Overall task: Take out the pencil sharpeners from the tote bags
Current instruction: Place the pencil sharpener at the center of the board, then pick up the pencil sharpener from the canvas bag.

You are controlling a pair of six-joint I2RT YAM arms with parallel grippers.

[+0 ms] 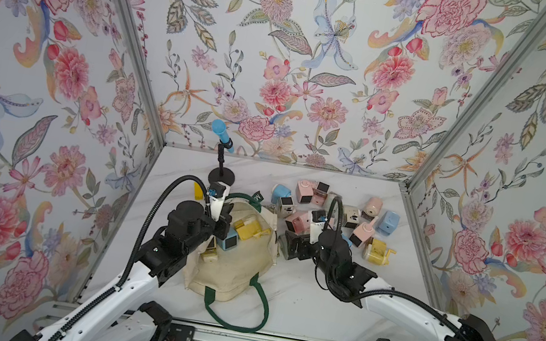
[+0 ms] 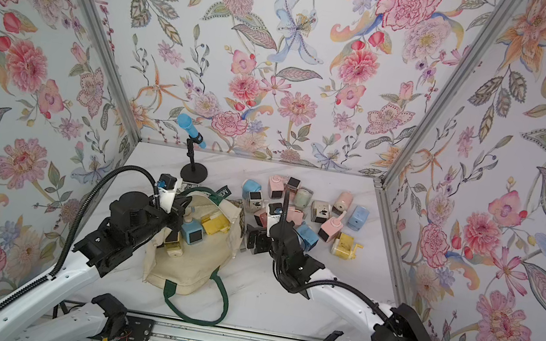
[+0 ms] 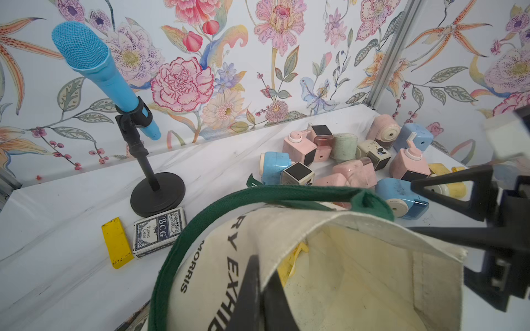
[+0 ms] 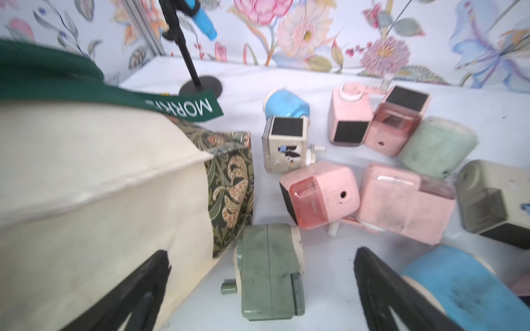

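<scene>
Noted right claw (image 4: 261,253) spread astride green pencil sharpener (image 4: 269,275) beside tote bag (image 4: 100,172); found left claw (image 3: 262,272) pinching its rim.

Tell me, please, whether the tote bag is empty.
Not empty: a blue sharpener, a yellow sharpener and a cream sharpener sit in the open mouth of the tote bag.

Matt cream canvas tote bag (image 1: 234,277), scuffed plastic pencil sharpeners (image 4: 324,195)
</scene>
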